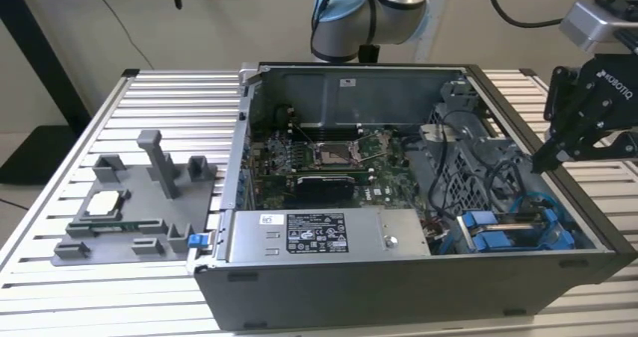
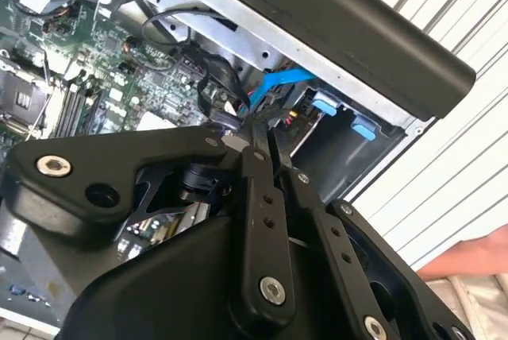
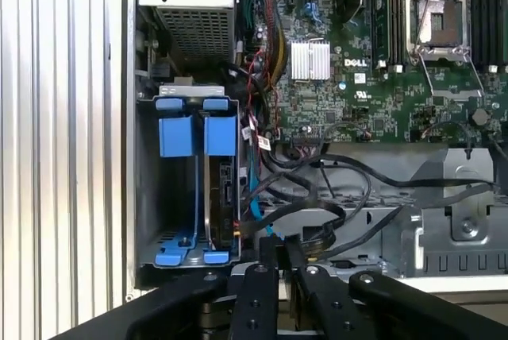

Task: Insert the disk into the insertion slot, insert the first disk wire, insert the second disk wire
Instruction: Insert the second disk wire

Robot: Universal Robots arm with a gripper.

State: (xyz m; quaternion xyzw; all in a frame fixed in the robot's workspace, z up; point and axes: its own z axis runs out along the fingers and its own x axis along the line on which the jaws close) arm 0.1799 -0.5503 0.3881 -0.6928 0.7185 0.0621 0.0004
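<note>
I see the fingers (image 3: pixel 255 300) pinched shut among black wires (image 3: pixel 333 211), hold unclear, the disk (image 3: pixel 223 189) seated in its bay (image 3: pixel 168 205) just beside them.

Matt black gripper (image 2: pixel 266 127) with shiny metal screw heads (image 2: pixel 272 290); dark grey painted sheet-metal computer case (image 1: pixel 399 292); ribbed silver bare-metal table (image 1: pixel 169 90). Bright blue smooth plastic disk frame (image 3: pixel 190 135), slightly shiny. Green lacquered circuit board (image 3: pixel 357 102), smooth black rubbery cables (image 3: pixel 317 206), matt grey plastic parts tray (image 1: pixel 140 210), matt grey metal power-supply box (image 1: pixel 404 221) with white paper label (image 1: pixel 304 232).
</note>
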